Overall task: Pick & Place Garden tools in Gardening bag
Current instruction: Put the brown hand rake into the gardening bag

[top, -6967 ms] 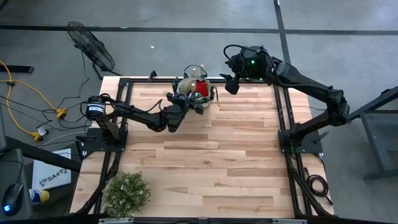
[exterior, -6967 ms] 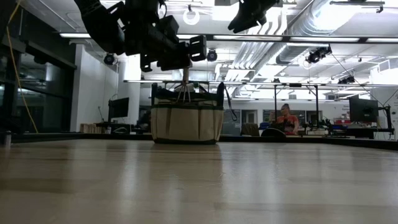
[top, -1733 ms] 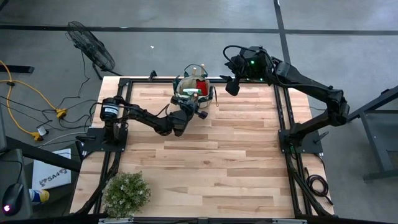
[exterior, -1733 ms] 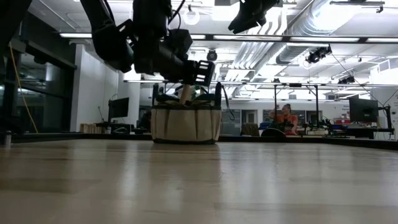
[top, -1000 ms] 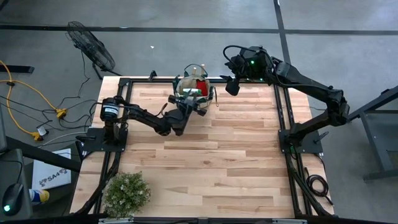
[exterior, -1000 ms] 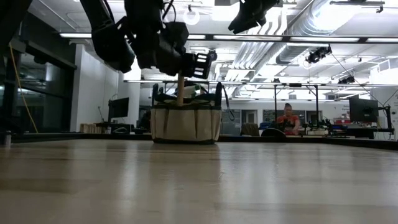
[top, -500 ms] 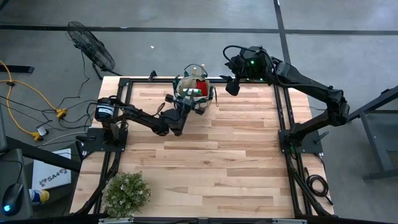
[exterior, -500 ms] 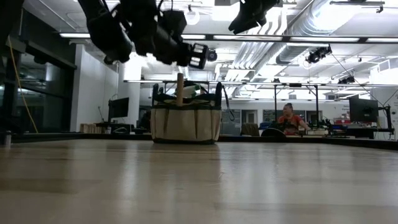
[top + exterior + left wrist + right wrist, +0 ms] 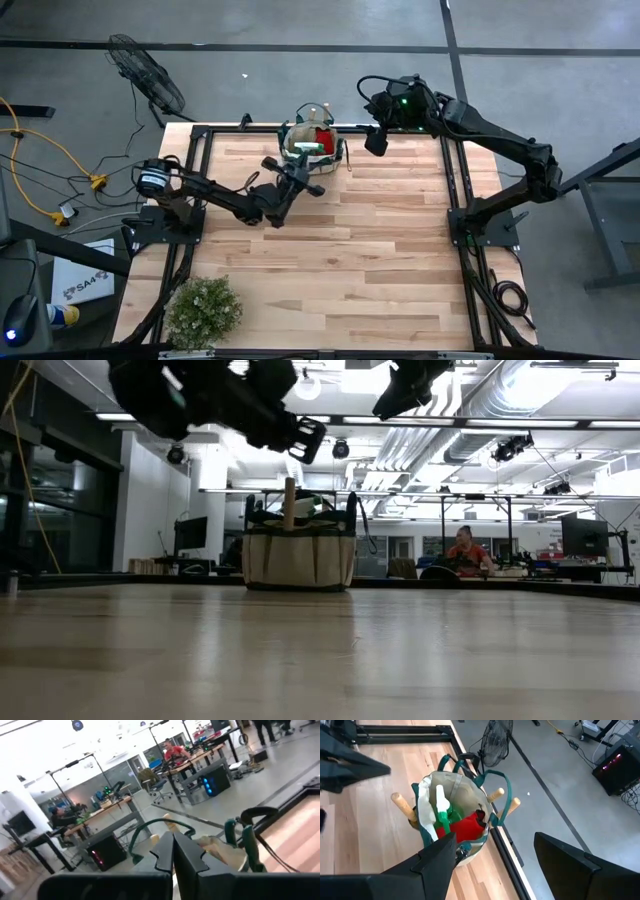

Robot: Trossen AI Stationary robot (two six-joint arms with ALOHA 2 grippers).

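High view: round beige fabric bag with green trim point(image 9: 312, 146), upper centre of the bench point(image 9: 330, 260), holds every visible tool. Left pincer point(image 9: 305, 187) shut, empty; right pincer point(image 9: 374, 140) wide. Task looks near done.

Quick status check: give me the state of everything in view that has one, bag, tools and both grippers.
Round beige fabric gardening bag with green trim: upright at the table's far edge, holding tools.
Green translucent sprayer: inside the bag.
Red and black glove-like item: inside the bag.
Wooden tool handles: sticking out of the bag.
Left gripper: shut, empty, beside the bag.
Right gripper: open, empty, raised near the bag.
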